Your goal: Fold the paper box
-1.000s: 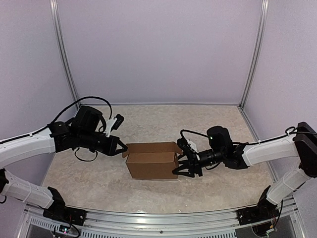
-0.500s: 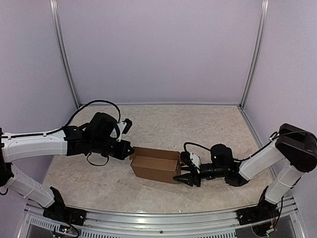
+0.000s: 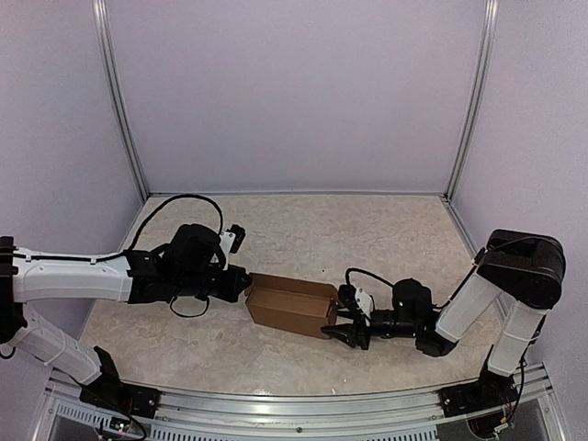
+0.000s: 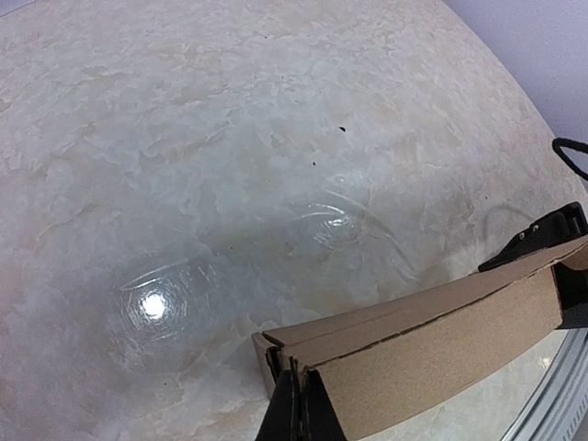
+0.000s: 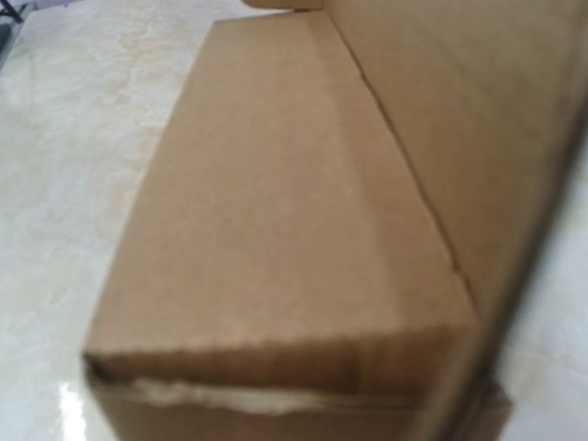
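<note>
The paper box [image 3: 292, 305] is a low brown cardboard box lying mid-table, its top open. My left gripper [image 3: 245, 286] is at the box's left end. In the left wrist view its black fingers [image 4: 299, 411] are pressed together, tips at the corner seam of the box [image 4: 432, 344]. My right gripper [image 3: 342, 331] lies low on the table at the box's right end, its fingers spread. In the right wrist view the blurred box [image 5: 294, 211] fills the frame and hides the fingers.
The marbled tabletop [image 3: 367, 239] is walled by lilac panels at the back and sides. A metal rail [image 3: 294, 404] runs along the near edge. The right arm's cable [image 3: 367, 276] loops just above the table.
The box's raised top flaps have gone down and the box now sits lower. Both arms have dropped towards the table and stayed at the box's ends.
</note>
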`<action>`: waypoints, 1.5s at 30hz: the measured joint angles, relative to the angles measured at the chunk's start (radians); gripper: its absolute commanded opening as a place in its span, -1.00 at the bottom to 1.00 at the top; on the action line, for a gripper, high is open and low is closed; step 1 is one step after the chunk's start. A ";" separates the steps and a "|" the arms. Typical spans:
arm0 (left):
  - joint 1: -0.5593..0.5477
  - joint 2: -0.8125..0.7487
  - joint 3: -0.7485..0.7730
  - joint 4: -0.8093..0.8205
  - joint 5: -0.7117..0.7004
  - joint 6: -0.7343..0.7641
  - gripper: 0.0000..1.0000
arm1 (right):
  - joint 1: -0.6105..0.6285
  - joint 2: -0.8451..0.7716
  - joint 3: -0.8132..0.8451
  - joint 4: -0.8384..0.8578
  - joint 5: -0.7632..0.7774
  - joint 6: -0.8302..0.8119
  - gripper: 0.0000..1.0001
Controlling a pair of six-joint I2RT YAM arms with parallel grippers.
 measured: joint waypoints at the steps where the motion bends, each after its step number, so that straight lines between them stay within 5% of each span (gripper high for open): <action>1: -0.001 0.000 -0.005 0.011 -0.004 -0.002 -1.00 | 0.000 0.003 0.000 0.008 0.003 0.002 -0.70; 45: -0.115 0.016 -0.141 0.260 -0.244 -0.156 -1.00 | 0.024 0.024 -0.034 0.093 0.070 0.040 -0.69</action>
